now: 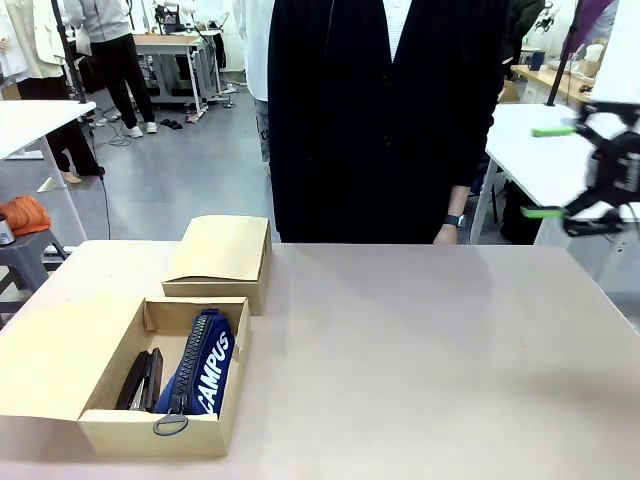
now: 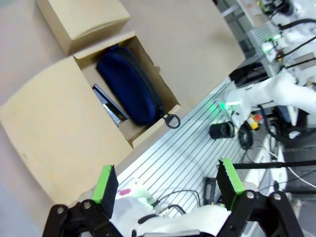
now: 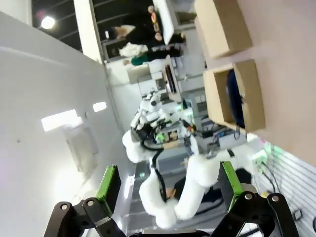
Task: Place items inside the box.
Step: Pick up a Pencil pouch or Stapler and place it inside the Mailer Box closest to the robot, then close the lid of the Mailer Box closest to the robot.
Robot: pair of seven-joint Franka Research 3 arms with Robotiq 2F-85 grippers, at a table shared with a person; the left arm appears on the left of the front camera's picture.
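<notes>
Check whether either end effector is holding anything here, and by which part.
Nothing is held. The right end effector hangs open off the table's right edge, and the left end effector is open and empty. The CAMPUS pouch lies in the box.

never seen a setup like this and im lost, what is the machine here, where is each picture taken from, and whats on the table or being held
These are three camera views of one moment. The front view looks across a table at a person standing on the far side. The other two come from cameras on the wrists of two white robot arms, looking along each claw's green-padded fingers.

The right gripper hangs in the air at the table's right edge, open and empty. The left gripper is also open and empty, raised over the robot's side of the table.

On the table sits an open cardboard box. Inside lie a navy "CAMPUS" zip pouch and a black stapler beside it. A closed cardboard box stands just behind.
</notes>
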